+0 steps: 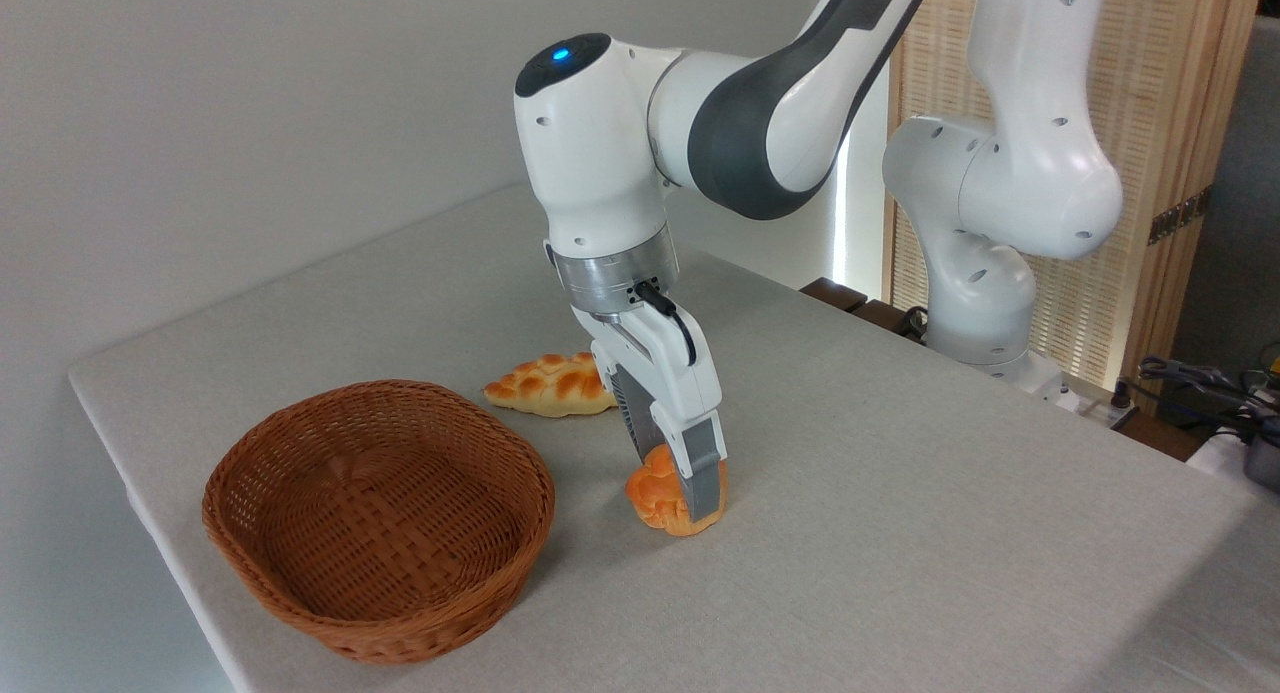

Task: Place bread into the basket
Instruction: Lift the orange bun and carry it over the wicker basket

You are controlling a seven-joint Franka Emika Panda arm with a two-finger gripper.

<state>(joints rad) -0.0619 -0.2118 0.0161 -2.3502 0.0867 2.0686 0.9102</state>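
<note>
The near grey fingertip pad hangs in front of the small, lumpy orange-golden bun, and the far finger drops behind it, so the white two-finger gripper has that bun between its open fingers. The bun rests on the pale grey cloth-covered table, its paler base touching the cloth, with the gripper tilted over it from the upper left.

Taking the bun as the landmark: the round, shallow, brown woven wicker basket sits to its left, near but apart from it, with nothing inside. The long, braided golden loaf lies behind and to the left of the bun, beyond the basket's far rim. The white and dark grey robot arm rises above the bun and bends away to the right.
</note>
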